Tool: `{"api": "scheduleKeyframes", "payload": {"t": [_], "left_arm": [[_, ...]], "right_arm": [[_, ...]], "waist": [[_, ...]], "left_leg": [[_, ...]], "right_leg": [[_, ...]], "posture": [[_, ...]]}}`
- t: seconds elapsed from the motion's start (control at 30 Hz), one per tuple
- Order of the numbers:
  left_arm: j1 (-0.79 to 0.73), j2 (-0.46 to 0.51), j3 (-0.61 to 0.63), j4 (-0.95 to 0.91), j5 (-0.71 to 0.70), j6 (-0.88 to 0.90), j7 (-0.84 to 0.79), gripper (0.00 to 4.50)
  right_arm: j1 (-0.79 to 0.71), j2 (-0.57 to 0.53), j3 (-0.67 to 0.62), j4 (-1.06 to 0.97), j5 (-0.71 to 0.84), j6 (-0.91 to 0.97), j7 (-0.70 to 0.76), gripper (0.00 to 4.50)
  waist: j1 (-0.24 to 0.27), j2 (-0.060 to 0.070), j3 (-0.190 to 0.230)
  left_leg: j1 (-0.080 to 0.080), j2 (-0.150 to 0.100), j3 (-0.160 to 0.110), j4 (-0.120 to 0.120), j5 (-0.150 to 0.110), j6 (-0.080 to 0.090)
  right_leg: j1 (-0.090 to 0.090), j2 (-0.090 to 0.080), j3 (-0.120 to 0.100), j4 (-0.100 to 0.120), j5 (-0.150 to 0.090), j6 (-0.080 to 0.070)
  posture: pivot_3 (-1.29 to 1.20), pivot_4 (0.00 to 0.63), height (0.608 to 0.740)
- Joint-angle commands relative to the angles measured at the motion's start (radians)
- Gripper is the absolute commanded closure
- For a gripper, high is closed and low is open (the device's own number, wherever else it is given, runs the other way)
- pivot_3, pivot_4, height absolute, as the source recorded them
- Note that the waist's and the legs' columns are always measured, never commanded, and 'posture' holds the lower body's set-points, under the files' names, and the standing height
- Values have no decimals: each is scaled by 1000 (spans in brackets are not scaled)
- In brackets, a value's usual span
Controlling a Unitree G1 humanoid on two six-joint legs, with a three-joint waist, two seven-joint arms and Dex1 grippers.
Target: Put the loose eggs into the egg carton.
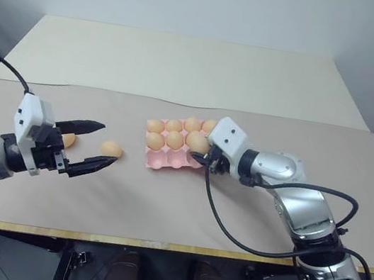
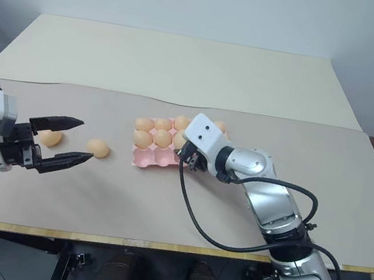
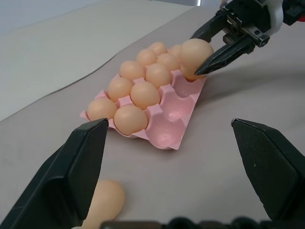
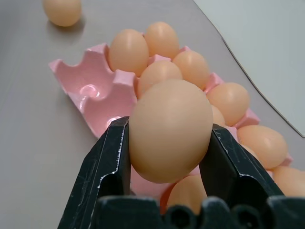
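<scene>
Your right gripper (image 4: pixel 164 143) is pinching an egg (image 4: pixel 170 129) upright over the egg carton (image 1: pixel 170 157), empty cups lying at its seven o'clock; the left gripper (image 1: pixel 96 145) is gaping wide, empty.

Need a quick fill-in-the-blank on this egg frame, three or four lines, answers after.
1. The right gripper is shut on an ____.
2. The left gripper stands ____, with nothing between its fingers.
3. ____ loose eggs lie on the table near the left gripper: one in plain view, one partly behind its fingers.
4. The held egg hangs over the ____ egg carton.

Missing words: egg; open; Two; pink
</scene>
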Motion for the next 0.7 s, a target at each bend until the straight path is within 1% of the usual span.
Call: {"api": "scheduleKeyframes", "payload": {"t": [0.03, 0.13, 0.17, 0.3, 0.43, 0.5, 0.57, 0.63, 0.7], "left_arm": [[7, 9, 42, -36, -14, -7, 1, 0], [10, 9, 46, -40, -16, -3, 4, 0], [10, 9, 46, -41, -16, -2, 5, 0], [7, 6, 43, -42, -16, 0, 10, 0], [0, 12, 39, -27, -10, -5, 5, 0], [-2, 18, 43, -20, -10, -3, -1, 0], [2, 24, 48, -16, -8, -4, -8, 0], [6, 29, 48, -6, 3, -16, -17, 0], [10, 30, 51, 4, 12, -25, -23, 0]], "right_arm": [[-18, -4, -4, -8, -5, -12, 14, 1376], [-19, 1, -7, -12, -4, -14, 23, 424], [-19, 3, -9, -14, -3, -13, 24, 44], [-11, -14, -80, -58, 25, 2, 26, 44], [46, -87, -219, -158, 102, 19, 61, 44], [107, -134, -309, -206, 151, 8, 89, 44], [203, -175, -416, -239, 211, -31, 136, 44], [313, -213, -516, -247, 252, -91, 190, 44], [398, -243, -586, -240, 278, -143, 232, 44]], "waist": [[-1, 0, 0], [-2, 0, 0], [-2, 0, 0], [-2, 0, 0], [5, 0, 0], [10, 0, 0], [14, -1, 0], [17, -1, 0], [18, -1, 0]], "left_leg": [[0, 0, 0, 0, 0, 0], [1, 1, 0, 0, 0, 0], [1, 1, 0, 0, 0, 0], [1, 1, 0, 0, 0, 0], [0, 1, 0, 0, 0, 0], [0, 0, 0, 0, 0, 0], [0, 0, 0, 0, 0, 0], [0, 0, 0, -1, 0, 0], [1, 0, 0, -1, 0, 0]], "right_leg": [[0, 0, 0, 0, 0, 0], [0, 1, 0, 1, 0, 0], [0, 1, 0, 1, 0, 0], [0, 1, 0, 1, 0, 0], [0, 1, 0, 0, 0, 0], [0, 0, -1, -1, 0, 0], [1, 0, -1, -2, 0, 0], [1, 0, -1, -2, 0, 0], [1, 0, 0, -2, -1, 1]], "posture": [[0, 150, 740], [0, 150, 740], [0, 150, 740], [0, 150, 740], [0, 150, 740], [0, 150, 740], [0, 150, 740], [0, 150, 740], [0, 150, 740]]}}
